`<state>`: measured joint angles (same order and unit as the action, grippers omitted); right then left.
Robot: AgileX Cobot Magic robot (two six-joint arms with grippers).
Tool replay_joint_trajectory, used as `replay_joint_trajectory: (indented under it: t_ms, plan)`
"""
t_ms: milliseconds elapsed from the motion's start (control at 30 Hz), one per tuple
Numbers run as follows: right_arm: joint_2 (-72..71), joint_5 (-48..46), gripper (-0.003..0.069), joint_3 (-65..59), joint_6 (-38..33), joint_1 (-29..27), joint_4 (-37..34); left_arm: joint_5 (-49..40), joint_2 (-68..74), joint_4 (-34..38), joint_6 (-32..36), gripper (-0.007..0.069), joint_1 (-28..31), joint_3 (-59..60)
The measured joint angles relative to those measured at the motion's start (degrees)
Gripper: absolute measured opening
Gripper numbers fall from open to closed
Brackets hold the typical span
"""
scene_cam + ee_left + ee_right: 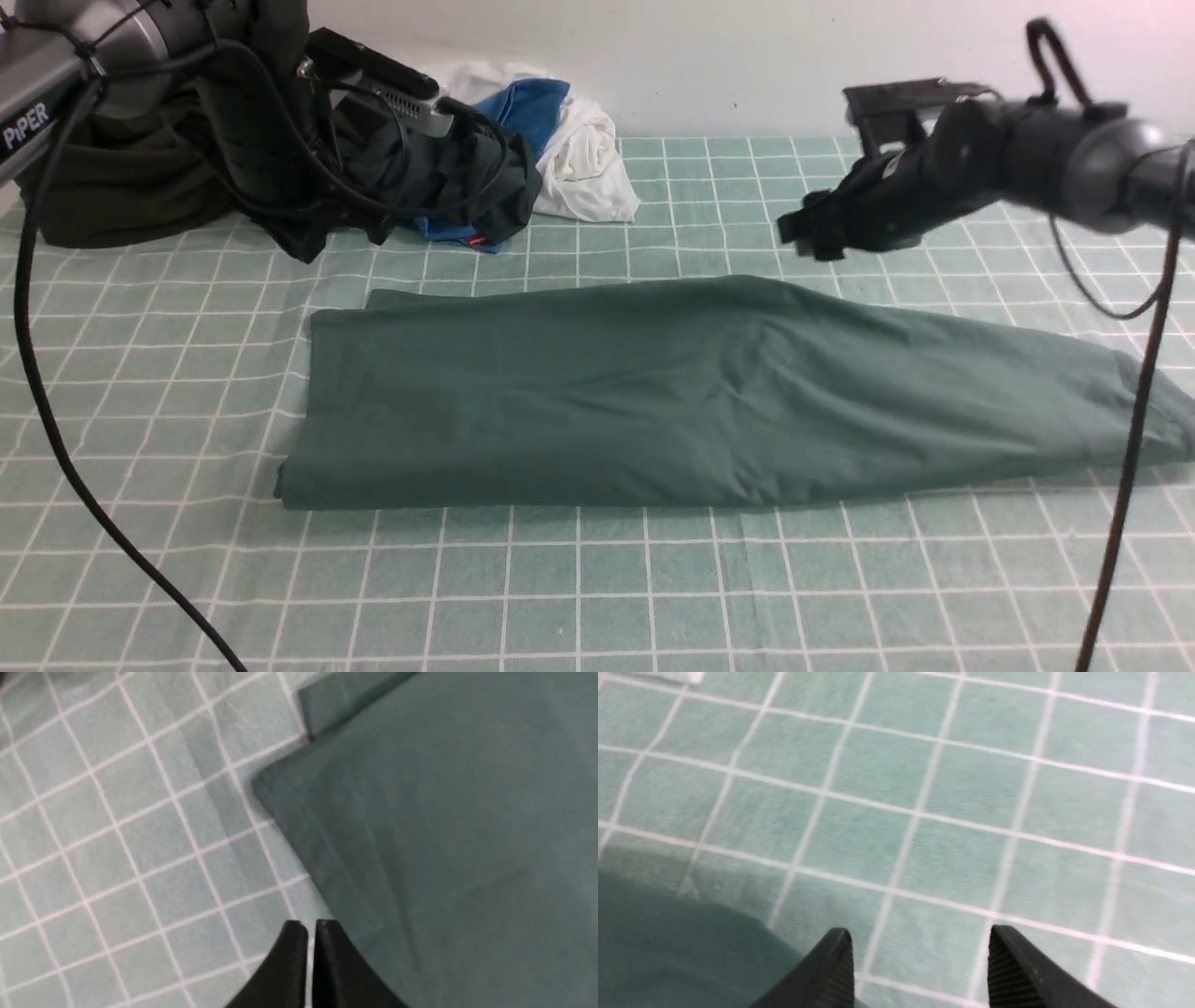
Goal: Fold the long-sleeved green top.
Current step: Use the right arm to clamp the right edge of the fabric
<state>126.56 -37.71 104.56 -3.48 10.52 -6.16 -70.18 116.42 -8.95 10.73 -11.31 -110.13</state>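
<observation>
With the green top as landmark, folded across on the surface, the left claw hangs closed and empty above it; the right claw gapes, empty, beyond it; next, probably, one end needs gripping and folding inward.

Two robot arms are shown.
One green top is seen on one grid-patterned cloth.
</observation>
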Motion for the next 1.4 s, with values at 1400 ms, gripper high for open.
replay_joint_trajectory:
  t_ms: [1400]
  plan:
    - [-12.90, -8.60, 0.0497, -29.31, 2.95, -28.41, 1.56, 17.13, -2.82, 8.95, 4.21, -0.0003, -3.57, 34.09]
